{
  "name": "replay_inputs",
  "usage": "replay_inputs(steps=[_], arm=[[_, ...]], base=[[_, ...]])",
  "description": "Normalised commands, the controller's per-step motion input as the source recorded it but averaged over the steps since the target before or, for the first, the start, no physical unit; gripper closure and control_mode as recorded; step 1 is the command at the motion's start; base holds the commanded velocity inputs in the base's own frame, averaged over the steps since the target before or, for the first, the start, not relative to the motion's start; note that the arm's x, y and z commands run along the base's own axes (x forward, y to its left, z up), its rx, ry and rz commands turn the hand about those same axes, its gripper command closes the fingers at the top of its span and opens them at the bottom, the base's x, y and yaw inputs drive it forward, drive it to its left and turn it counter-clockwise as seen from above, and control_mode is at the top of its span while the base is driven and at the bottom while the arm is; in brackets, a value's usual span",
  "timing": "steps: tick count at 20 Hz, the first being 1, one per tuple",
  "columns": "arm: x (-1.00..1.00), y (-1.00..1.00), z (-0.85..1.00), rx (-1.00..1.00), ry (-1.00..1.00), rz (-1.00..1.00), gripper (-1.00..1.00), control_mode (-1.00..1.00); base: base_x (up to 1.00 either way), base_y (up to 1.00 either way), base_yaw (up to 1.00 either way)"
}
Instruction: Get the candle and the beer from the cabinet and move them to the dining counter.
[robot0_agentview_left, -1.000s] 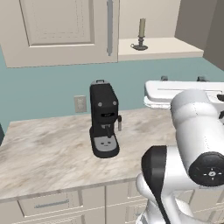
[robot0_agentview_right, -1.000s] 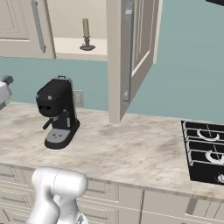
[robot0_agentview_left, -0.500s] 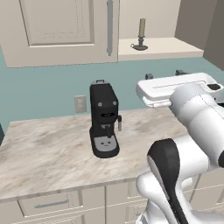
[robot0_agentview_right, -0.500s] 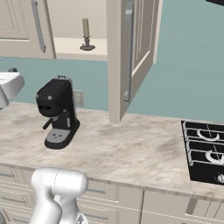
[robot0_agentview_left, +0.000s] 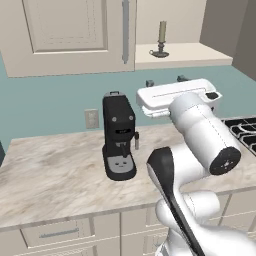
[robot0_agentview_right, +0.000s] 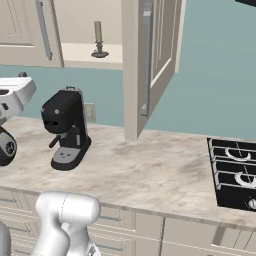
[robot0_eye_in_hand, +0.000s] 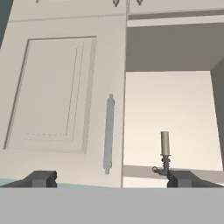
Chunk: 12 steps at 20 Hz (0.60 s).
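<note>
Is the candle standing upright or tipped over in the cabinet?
Upright: the candle stands vertical in its holder on the open cabinet shelf.

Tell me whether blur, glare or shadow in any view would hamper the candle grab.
Hand view: candle reads soft and small against the pale cabinet interior, no glare. Left base view: candle is crisp, evenly lit, with the arm's bulk hiding part of the counter. Right base view: flat lighting, the open door casts no visible shade on the shelf.

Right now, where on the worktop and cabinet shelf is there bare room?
Worktop: bare stretch between coffee machine and stove, under the open door. Cabinet shelf: bare right of the candle. Crowded around the coffee machine, where the arm hangs.
</note>
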Motion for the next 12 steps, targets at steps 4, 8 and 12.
replay_inputs(steps=[4, 8, 12], arm=[[0.55, 0.26, 0.0, 0.0, 0.0, 0.0, -1.0, -1.0], [0.41, 0.12, 0.0, 0.0, 0.0, -0.01, -1.0, -1.0], [0.41, 0.02, 0.0, 0.0, 0.0, -0.05, -1.0, -1.0]], base=[[0.0, 0.0, 0.0], [0.0, 0.0, 0.0], [0.0, 0.0, 0.0]])
